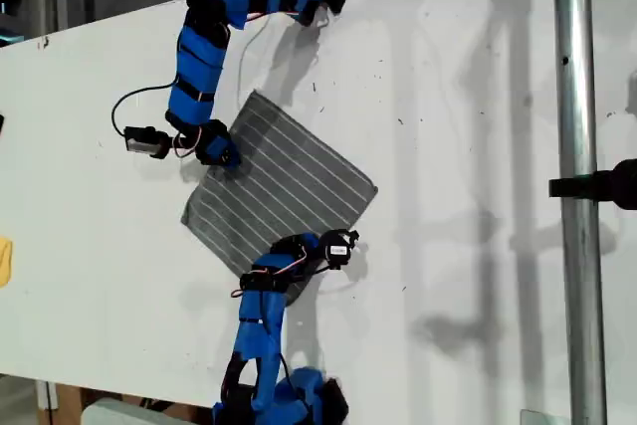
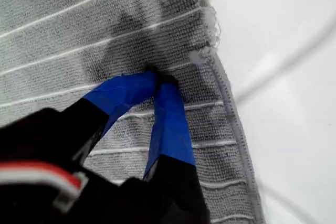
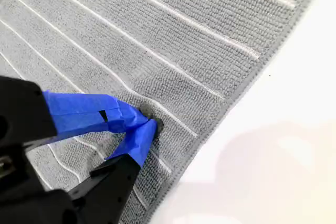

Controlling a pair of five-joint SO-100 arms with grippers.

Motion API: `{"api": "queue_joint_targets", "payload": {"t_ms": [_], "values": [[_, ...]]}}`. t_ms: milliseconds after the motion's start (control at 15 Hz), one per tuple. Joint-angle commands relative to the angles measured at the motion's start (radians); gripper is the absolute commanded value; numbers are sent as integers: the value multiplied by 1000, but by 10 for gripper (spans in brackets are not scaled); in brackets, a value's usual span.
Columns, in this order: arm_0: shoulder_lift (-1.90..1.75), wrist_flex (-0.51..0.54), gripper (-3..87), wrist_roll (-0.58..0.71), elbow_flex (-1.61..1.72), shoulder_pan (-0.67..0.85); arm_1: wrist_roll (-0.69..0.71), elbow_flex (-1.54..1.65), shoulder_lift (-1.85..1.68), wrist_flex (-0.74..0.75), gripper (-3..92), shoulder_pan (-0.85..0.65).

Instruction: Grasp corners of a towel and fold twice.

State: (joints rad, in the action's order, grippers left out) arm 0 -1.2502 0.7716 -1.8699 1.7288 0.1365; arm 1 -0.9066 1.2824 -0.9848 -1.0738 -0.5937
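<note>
Already pinching the towel (image 1: 279, 191) near its edges, my first gripper (image 2: 157, 80) and my second gripper (image 3: 147, 124) risk slipping off thin cloth when lifting.

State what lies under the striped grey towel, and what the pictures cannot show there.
The towel lies flat on the white table, which shows around all its edges. The surface directly beneath is covered, so anything under the cloth cannot be seen.
</note>
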Motion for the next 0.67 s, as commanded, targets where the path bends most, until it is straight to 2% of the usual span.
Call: {"api": "queue_joint_targets", "payload": {"t_ms": [0, 200, 600], "values": [[-81, 14, -29, -28, 78, -48, -23, 83, -126, -61, -3, 55], [-316, -91, -29, -52, 377, -69, -74, 290, -307, -95, -3, 132], [-569, -5, -29, 15, 607, -38, -321, 466, -451, -100, -3, 430]]}}
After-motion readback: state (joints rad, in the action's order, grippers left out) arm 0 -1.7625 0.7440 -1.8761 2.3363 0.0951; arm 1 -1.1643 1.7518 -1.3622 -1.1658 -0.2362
